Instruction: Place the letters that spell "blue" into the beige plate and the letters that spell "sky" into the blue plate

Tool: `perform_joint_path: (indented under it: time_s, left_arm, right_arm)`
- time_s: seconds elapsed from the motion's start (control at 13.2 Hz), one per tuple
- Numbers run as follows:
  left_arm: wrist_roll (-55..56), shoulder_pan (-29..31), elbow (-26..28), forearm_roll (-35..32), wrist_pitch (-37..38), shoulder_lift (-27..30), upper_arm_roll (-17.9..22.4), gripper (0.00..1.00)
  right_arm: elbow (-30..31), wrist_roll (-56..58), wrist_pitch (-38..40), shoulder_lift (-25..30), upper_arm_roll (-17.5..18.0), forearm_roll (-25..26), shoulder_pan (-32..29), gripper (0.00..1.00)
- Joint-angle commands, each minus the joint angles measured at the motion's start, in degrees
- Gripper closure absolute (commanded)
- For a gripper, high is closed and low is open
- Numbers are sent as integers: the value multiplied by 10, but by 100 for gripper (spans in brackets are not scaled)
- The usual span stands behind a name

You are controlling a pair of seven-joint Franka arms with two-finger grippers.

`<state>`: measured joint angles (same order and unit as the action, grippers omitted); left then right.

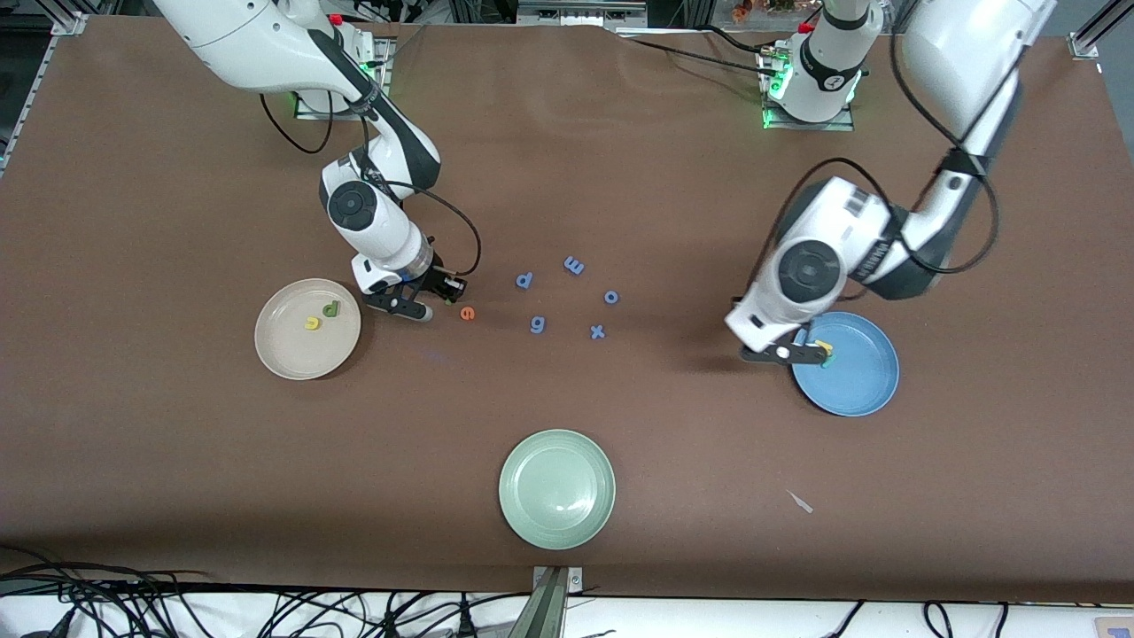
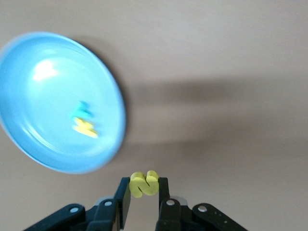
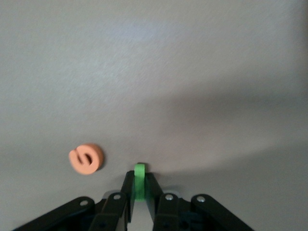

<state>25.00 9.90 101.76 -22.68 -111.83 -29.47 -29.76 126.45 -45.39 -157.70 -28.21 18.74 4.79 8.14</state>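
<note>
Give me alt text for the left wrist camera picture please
The left claw is shut on a yellow s above the brown table. Beside it sits the blue plate, holding a yellow k and a teal-green y.

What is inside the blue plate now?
In the blue plate lie a yellow letter and a teal letter, touching each other. The left gripper covers part of the plate in the front view.

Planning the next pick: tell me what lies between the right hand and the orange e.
Only bare table separates the right hand from the orange e, shown in the front view.
</note>
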Motion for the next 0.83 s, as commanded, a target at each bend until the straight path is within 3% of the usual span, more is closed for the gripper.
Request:
perform_joint_path:
  time_s: [0.0,0.15,0.23,0.3,0.45,0.53,0.68,0.76]
  left_arm:
    - [-55,42,0,-33,-37,-22,-7,93]
    - [-58,62,2,-52,-83,-54,-6,92]
    - [-58,75,2,-65,-108,-72,-6,86]
    - [-58,84,2,-70,-122,-80,-6,70]
    - [-59,86,2,-70,-120,-76,-7,0]
    - [-58,86,-1,-70,-117,-74,-7,0]
    - [-57,86,-4,-59,-98,-45,-14,0]
    - [-56,86,-7,-49,-83,-20,-23,0]
  right_arm:
    - [-14,93,89,43,-40,11,-5,99]
    - [-17,221,129,63,-93,11,-8,99]
    - [-17,278,131,72,-119,8,-8,99]
    - [-17,322,146,78,-134,7,-11,99]
    - [-17,369,151,81,-154,5,-16,98]
    - [-16,371,150,79,-155,2,-18,91]
    - [-14,356,148,76,-153,-1,-19,40]
    - [-14,336,148,73,-149,-9,-18,34]
